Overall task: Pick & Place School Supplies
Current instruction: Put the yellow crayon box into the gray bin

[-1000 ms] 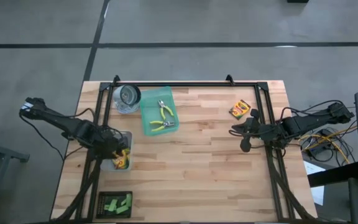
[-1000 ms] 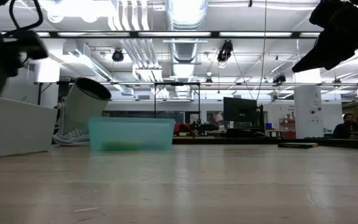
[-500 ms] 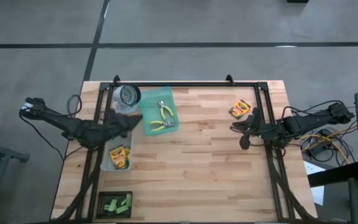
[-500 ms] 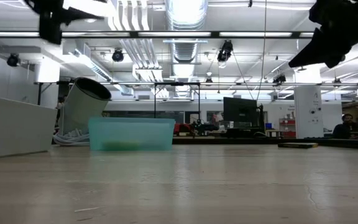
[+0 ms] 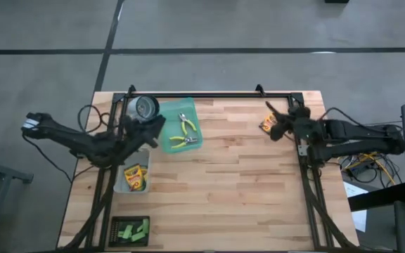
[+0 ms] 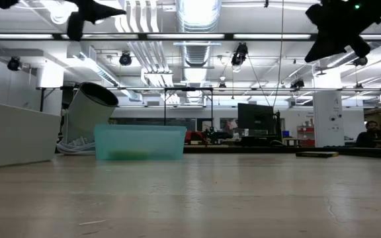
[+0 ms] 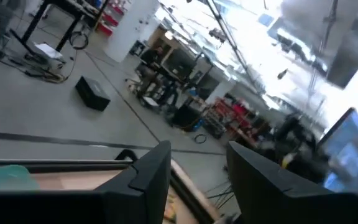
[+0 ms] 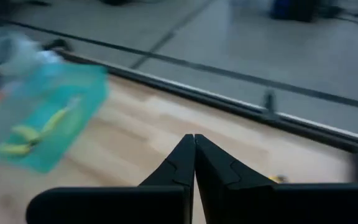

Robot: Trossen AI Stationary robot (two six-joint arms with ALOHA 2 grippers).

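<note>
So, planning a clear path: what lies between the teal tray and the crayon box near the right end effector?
Only bare wood between teal tray and crayon box, in the high view.

2 yellow-orange crayon boxes (image 5: pixel 136 177) lying flat, side by side, near the open left jaws. 1 more crayon box (image 5: pixel 268 124) just beside the shut right jaws. 2 pliers (image 5: pixel 184 133) with yellow-green handles lying flat just beyond the left jaws. Green blocks (image 5: pixel 132 229) clustered, well apart from both.
</note>
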